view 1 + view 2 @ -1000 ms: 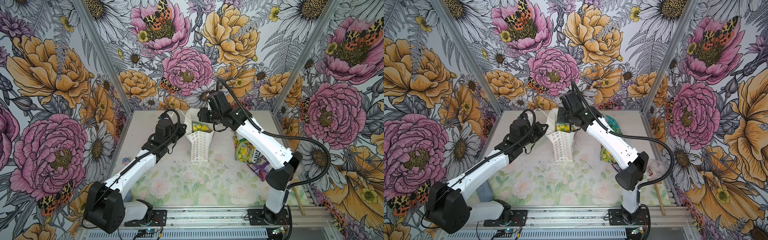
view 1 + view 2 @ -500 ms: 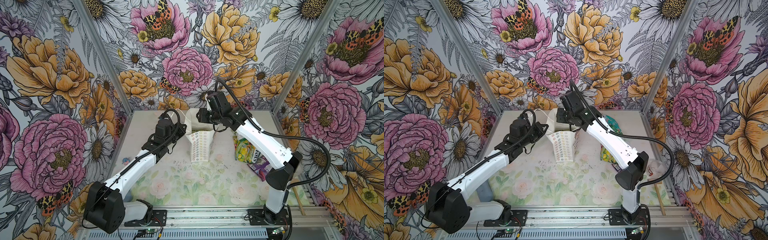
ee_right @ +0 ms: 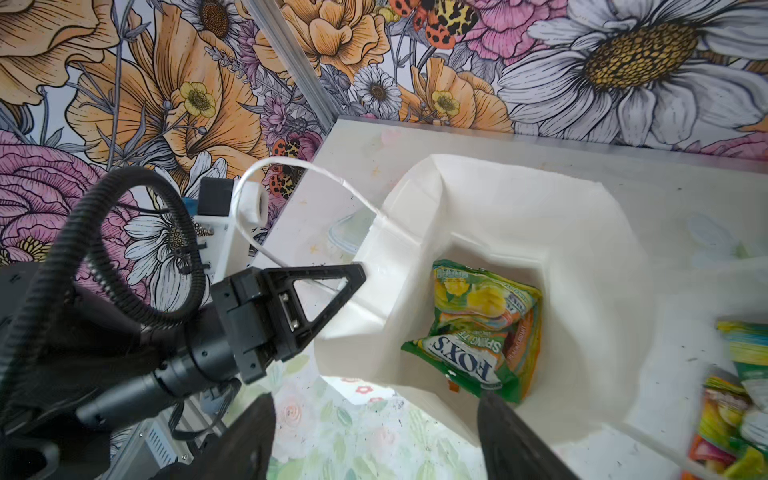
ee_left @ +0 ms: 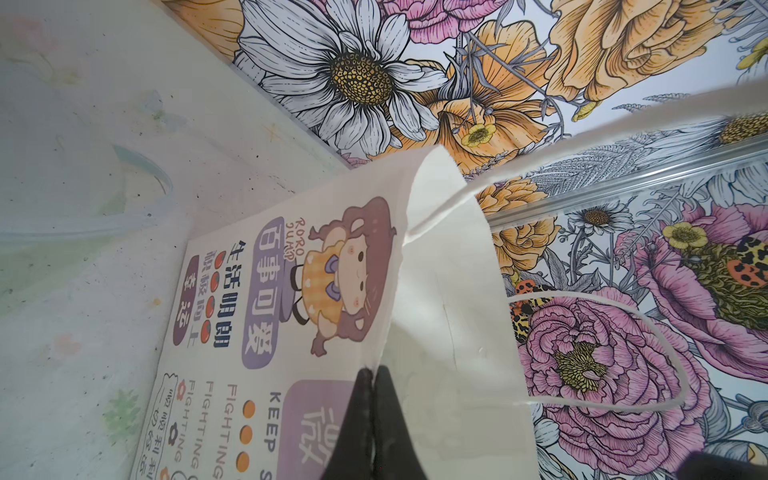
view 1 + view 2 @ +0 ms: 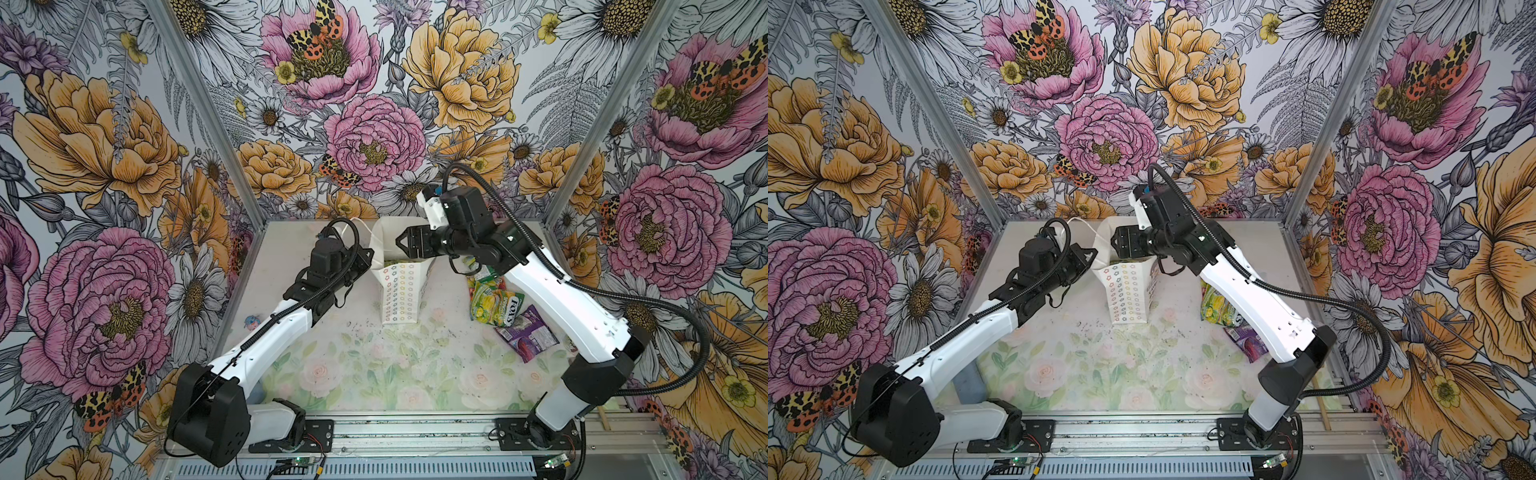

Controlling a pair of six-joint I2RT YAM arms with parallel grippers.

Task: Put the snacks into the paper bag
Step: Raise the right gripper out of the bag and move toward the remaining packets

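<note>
— Several snacks lie right of the paper bag, at the far middle of the table?
— Yes; a green-yellow packet sits inside it. Pinching its left rim, the left gripper is clamped tight; the right gripper hangs over its mouth, spread wide, holding nothing.

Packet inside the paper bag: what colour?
The packet is green and yellow with a FOX'S logo; clearest in the right wrist view.

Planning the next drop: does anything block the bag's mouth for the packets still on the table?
Nothing visible does. The bag stands open, its rim pinched by the shut left pincer; the open right pincer hangs over it. The packet inside lies low; the table packets lie off to its side.
</note>
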